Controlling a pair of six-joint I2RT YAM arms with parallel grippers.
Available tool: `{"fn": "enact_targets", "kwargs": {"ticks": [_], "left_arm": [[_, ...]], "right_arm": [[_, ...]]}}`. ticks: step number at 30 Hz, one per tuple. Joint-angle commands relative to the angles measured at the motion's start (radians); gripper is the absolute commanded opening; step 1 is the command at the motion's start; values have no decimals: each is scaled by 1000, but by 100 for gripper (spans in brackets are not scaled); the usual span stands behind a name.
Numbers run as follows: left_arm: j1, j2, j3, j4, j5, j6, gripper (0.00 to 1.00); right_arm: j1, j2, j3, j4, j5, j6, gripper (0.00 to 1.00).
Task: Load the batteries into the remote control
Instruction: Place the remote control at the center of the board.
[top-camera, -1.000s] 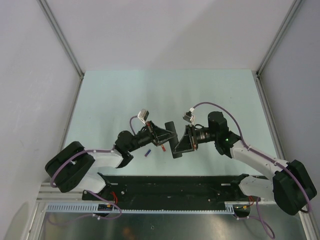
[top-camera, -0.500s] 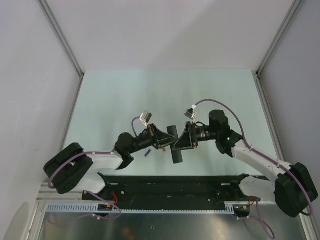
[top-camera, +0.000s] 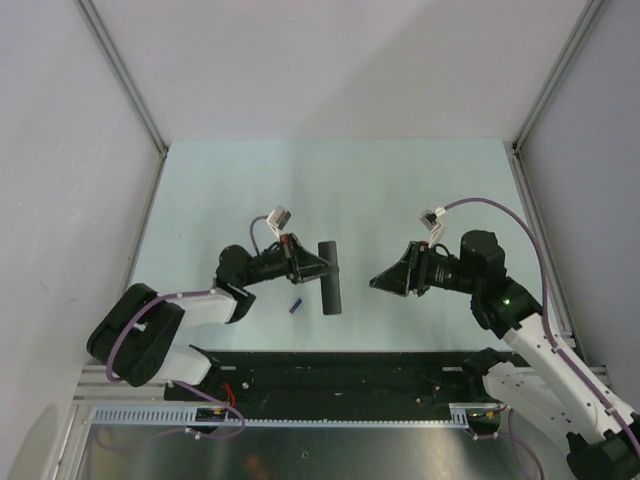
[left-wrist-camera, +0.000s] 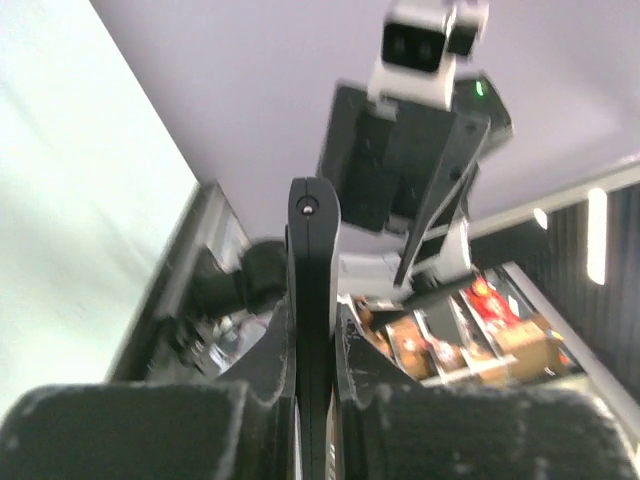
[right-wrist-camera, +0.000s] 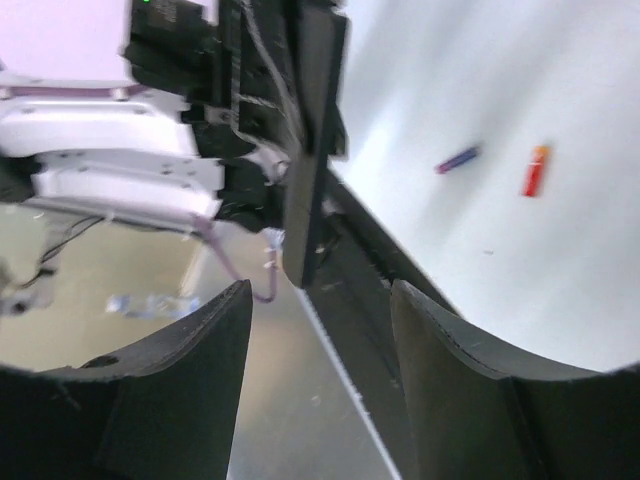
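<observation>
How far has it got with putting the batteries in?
No battery visibly loaded yet. In hand: the left end effector clamps the remote; the right end effector is open and empty. Left to do: a purple-blue battery and a red-orange battery lie loose on the table.

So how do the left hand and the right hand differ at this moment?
The left hand is shut on the remote, which is clamped edge-on between its fingers. The right hand is open and holds nothing. The left hand touches the remote, while the right hand sits apart from it across a clear gap. Both are black and point inward, facing each other.
</observation>
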Motion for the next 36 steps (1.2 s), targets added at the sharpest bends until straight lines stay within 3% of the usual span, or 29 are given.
{"fn": "enact_targets", "kwargs": {"ticks": [1, 2, 3, 6, 13, 14, 17, 20, 25, 29, 36], "left_arm": [[81, -27, 162, -295, 1, 271, 0], [83, -68, 218, -501, -60, 390, 0], [80, -79, 281, -897, -225, 621, 0], [38, -40, 505, -1358, -486, 865, 0], [-54, 166, 816, -1874, -1209, 997, 0], [-74, 184, 838, -1903, -1390, 1013, 0], [-121, 299, 950, -2032, -1567, 1047, 0], [-137, 410, 1051, -2124, -1637, 1053, 0], [-155, 527, 1158, -2145, -1697, 1071, 0], [-155, 634, 1212, -2144, -1659, 1077, 9], [-163, 777, 1278, -2136, -1544, 1064, 13]], "right_arm": [[-5, -53, 33, -235, 298, -124, 61], [-2, -52, 33, -247, 367, -131, 59], [-2, -46, 33, -257, 394, -138, 58], [7, -35, 39, -302, 516, -138, 55], [102, -12, 76, -398, 835, -132, 56], [117, -9, 79, -402, 855, -134, 56], [150, 10, 81, -415, 889, -140, 56], [159, 28, 81, -415, 888, -140, 56], [163, 20, 82, -416, 876, -138, 57], [165, 7, 82, -430, 869, -140, 59], [165, -58, 82, -462, 871, -138, 61]]}}
